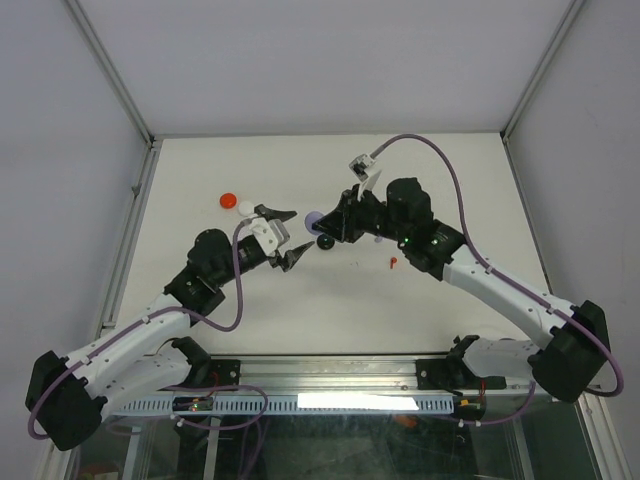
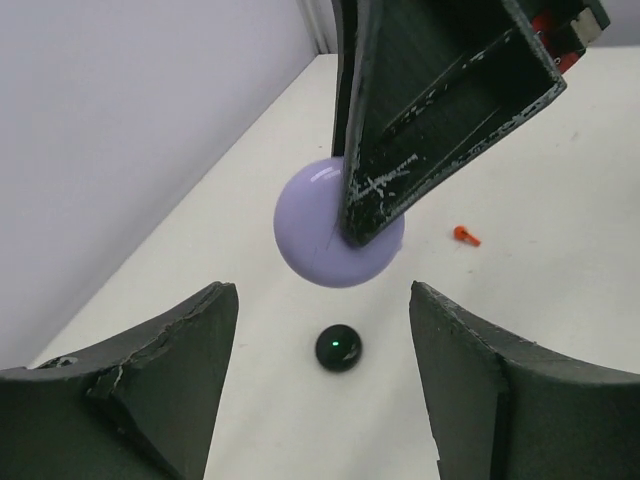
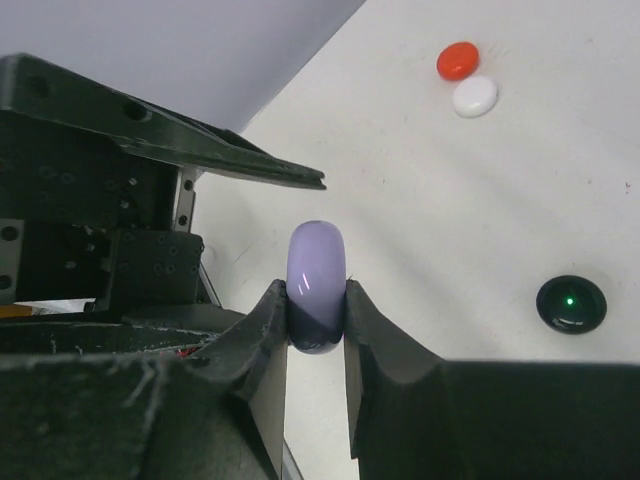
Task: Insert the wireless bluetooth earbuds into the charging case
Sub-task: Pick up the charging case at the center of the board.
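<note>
Plainly, the right pincer (image 3: 315, 297) is pinching a lavender round case (image 3: 316, 255) edge-up, its jaws pressed on the two broad faces. The left pincer (image 2: 320, 300) stands spread and holds nothing, with a black round case (image 2: 338, 347) showing a green light just ahead of its fingertips on the table (image 1: 450, 180). The likeliest trouble is that the glossy, domed lavender shell swivels or squirts out of the narrow grip, since the pads bear on slick, curved plastic. It also looks closed, so nothing could go in yet. One earbud in view, a red earbud (image 2: 465, 235), lies on the table back beside the right pincer's wrist, apart from both sets of fingers and touched by nothing. It looks tiny, bright red and stemmed, far smaller than either case, and a careless sweep of an arm could flick it away.
</note>
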{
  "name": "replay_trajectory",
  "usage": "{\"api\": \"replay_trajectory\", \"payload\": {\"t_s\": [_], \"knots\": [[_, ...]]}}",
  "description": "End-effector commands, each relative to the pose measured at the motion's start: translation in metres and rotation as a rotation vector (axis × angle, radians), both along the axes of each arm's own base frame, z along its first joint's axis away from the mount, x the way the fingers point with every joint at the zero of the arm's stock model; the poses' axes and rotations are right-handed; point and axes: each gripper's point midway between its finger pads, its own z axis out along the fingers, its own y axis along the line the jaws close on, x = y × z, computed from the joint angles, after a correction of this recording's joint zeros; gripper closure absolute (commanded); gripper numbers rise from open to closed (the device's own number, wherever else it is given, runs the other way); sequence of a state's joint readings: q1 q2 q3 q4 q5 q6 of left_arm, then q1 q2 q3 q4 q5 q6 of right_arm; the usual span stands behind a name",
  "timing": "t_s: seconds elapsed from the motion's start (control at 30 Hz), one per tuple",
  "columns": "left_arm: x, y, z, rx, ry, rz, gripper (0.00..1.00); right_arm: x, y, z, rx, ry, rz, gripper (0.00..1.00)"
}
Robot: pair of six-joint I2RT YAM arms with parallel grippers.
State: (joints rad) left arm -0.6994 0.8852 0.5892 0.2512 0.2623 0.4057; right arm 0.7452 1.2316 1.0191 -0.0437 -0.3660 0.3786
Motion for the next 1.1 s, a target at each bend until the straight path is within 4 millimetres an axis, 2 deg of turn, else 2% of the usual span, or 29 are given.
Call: {"api": "replay_trajectory", "payload": {"t_s": [0.0,0.17,0.3,0.6,0.73,1.07], "knots": [[-0.011,-0.005,0.02,-0.252,0.148,-0.038,0.3,0.002,-0.001,0.053,0.168,-0.146,-0.032,0.97],[-0.018,0.001,0.034,-0.407,0.228,-0.127,0.35,-0.013,0.004,0.055,0.21,-0.157,0.05,0.97],[-0.023,0.009,0.042,-0.485,0.272,-0.207,0.44,-0.021,0.007,0.055,0.231,-0.16,0.101,0.97],[-0.04,0.006,0.048,-0.56,0.333,-0.362,0.53,-0.034,0.013,0.059,0.289,-0.165,0.186,0.97],[-0.047,0.004,0.048,-0.561,0.343,-0.405,0.61,-0.041,0.014,0.062,0.314,-0.166,0.221,0.97],[-0.068,0.007,0.063,-0.595,0.315,-0.519,0.76,-0.059,0.019,0.059,0.336,-0.168,0.358,0.97]]}}
